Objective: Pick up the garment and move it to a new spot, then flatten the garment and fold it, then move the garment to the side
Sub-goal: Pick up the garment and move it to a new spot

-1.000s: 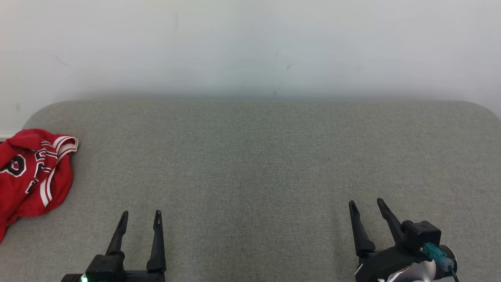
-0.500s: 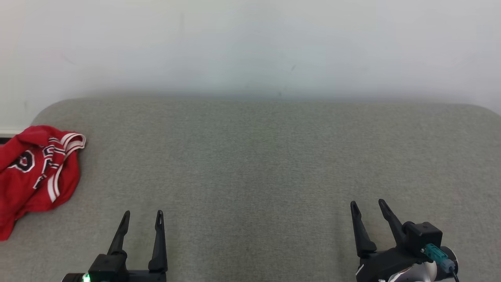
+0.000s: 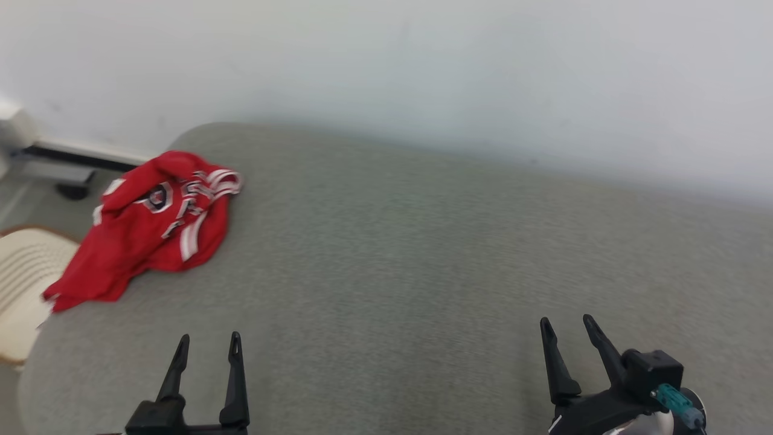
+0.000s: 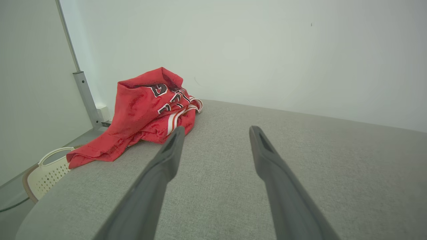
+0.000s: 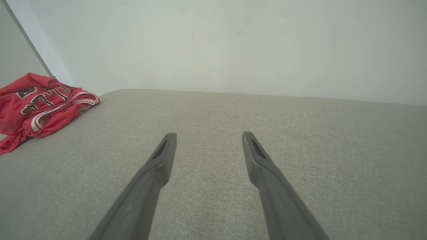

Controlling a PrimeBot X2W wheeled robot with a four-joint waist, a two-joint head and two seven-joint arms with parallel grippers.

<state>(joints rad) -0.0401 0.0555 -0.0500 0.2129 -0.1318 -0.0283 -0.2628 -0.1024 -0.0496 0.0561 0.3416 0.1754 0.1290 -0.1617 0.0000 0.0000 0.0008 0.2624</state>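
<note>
The garment (image 3: 154, 232) is a crumpled red jersey with white stripes and dark lettering, lying at the far left corner of the grey padded table (image 3: 423, 254). Its lower hem hangs over the table's left edge. In the left wrist view the garment (image 4: 146, 113) lies ahead and left of my left fingers. It sits at the left edge of the right wrist view, garment (image 5: 36, 106). My left gripper (image 3: 207, 341) is open and empty near the front left. Well to the right of it, my right gripper (image 3: 567, 323) is open and empty near the front right.
A pale slatted basket (image 3: 21, 284) stands on the floor beside the table's left edge, basket (image 4: 50, 168). A white wall (image 3: 423, 72) runs behind the table. A dark rail and a metal post (image 4: 85, 96) are at the far left.
The head camera has turned left, so the garment and the table's left edge now sit further into the picture and the basket has come into view. Both grippers stay open.
</note>
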